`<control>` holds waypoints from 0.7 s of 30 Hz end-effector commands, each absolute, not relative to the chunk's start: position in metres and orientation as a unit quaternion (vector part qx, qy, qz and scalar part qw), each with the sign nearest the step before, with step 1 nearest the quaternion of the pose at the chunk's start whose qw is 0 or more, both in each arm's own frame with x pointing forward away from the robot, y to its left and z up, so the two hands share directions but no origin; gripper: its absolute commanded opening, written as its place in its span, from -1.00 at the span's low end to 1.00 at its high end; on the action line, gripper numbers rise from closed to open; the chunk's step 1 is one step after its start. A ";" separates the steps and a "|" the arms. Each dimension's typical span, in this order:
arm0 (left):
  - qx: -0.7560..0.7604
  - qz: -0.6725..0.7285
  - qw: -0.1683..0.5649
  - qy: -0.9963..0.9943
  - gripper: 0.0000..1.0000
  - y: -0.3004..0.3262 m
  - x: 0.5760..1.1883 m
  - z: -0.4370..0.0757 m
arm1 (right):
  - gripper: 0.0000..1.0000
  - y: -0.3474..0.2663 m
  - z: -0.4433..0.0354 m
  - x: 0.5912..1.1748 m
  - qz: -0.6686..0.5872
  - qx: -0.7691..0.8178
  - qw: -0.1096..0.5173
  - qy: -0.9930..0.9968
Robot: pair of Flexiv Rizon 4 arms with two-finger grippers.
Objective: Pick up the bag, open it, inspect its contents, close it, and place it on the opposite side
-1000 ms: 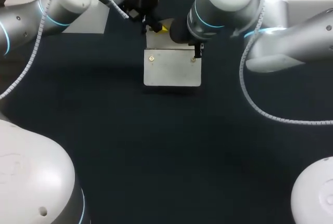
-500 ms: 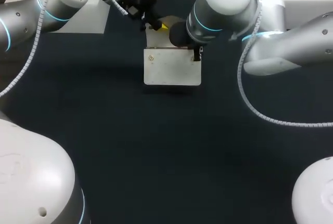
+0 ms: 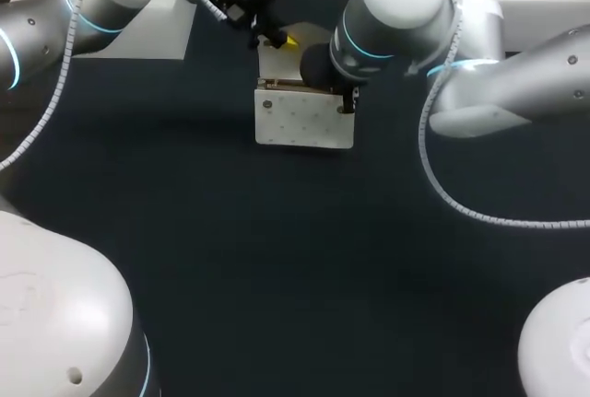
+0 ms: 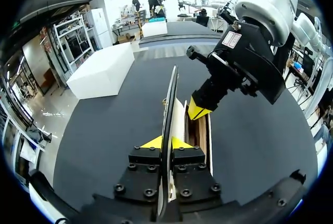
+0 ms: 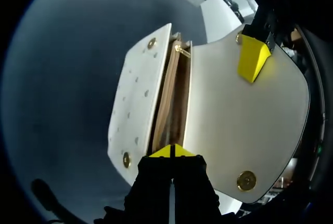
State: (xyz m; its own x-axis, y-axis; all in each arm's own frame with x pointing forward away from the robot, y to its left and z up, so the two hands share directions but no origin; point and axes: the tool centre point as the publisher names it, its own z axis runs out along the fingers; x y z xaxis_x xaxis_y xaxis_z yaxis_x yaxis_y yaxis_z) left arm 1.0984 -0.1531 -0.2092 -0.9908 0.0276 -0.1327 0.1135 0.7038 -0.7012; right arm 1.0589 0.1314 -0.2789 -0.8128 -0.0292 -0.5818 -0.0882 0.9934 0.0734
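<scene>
L jaws pinched the flap (image 4: 169, 96), held upright. Bag (image 3: 304, 122) sat at far middle of tabletop (image 3: 277, 259), mouth open. R jaws were closed at mouth's end; grip unclear. Risk: flap slipping from thin pinch, or bag dragging w/ uneven pull.

I count one bag (image 3: 304, 122) on one table (image 3: 277, 268), and two claws at it: my left claw (image 4: 166, 142) and right claw (image 5: 171, 151).
</scene>
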 end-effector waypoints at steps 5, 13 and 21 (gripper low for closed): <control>0.023 -0.387 0.052 0.920 -1.00 -0.157 1.101 -0.204 | -1.00 0.129 -0.285 1.051 0.048 -0.021 0.306 0.951; 0.025 -0.396 0.042 0.917 -1.00 -0.157 1.097 -0.204 | -1.00 0.127 -0.289 1.051 0.045 -0.008 0.304 0.951; 0.031 -0.398 0.041 0.916 -1.00 -0.157 1.090 -0.203 | -1.00 0.127 -0.287 1.064 0.034 0.001 0.310 0.950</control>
State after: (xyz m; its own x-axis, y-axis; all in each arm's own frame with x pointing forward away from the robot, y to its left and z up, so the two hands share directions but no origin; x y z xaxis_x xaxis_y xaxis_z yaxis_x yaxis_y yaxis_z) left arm 1.0918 -0.1579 -0.2052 -0.9949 0.0245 -0.0983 0.0883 0.6837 -0.7244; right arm 1.0591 0.1218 -0.2850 -0.8077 0.0203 -0.5892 -0.0275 0.9970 0.0721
